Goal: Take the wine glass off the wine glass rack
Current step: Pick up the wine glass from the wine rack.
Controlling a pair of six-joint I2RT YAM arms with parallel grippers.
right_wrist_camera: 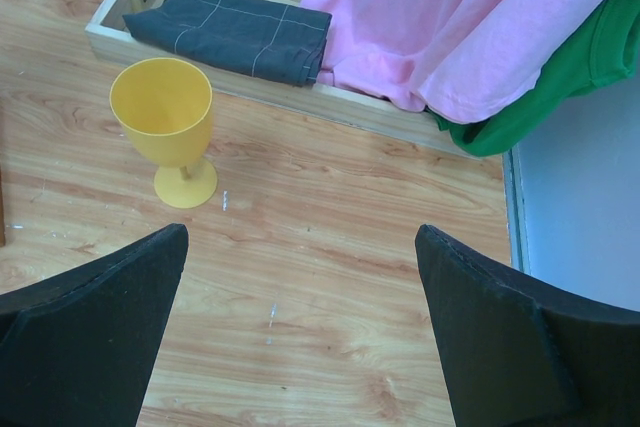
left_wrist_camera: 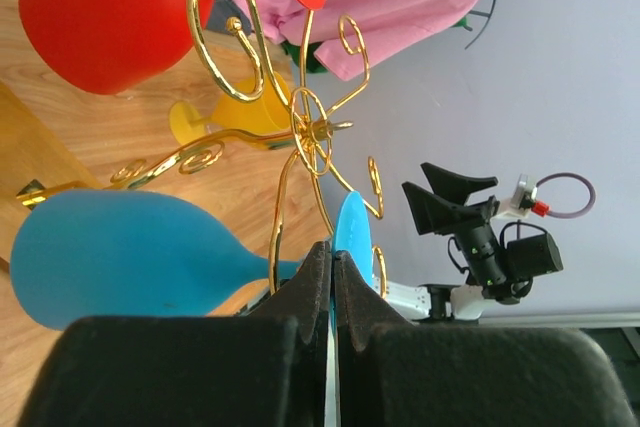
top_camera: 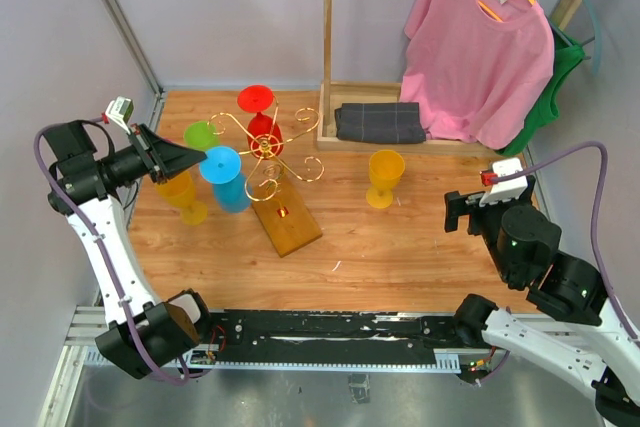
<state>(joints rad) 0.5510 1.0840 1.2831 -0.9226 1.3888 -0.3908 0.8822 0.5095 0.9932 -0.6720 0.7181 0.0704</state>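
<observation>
Sideways, left gripper (left_wrist_camera: 332, 277) pinches blue wine glass (left_wrist_camera: 130, 257) foot.

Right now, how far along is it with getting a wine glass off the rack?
Done: one yellow glass stands upright on the table, off the gold rack. In hand: the left gripper looks shut on the blue glass at its foot, still hanging in the rack. Left: lifting it free. The right gripper is open, holding nothing.

At the far right we see a pink shirt (top_camera: 478, 47) on a hanger over a green garment (top_camera: 552, 87), a folded dark cloth (top_camera: 378, 122) in a wooden tray (top_camera: 330, 137) on the wooden table (top_camera: 400, 247).
</observation>
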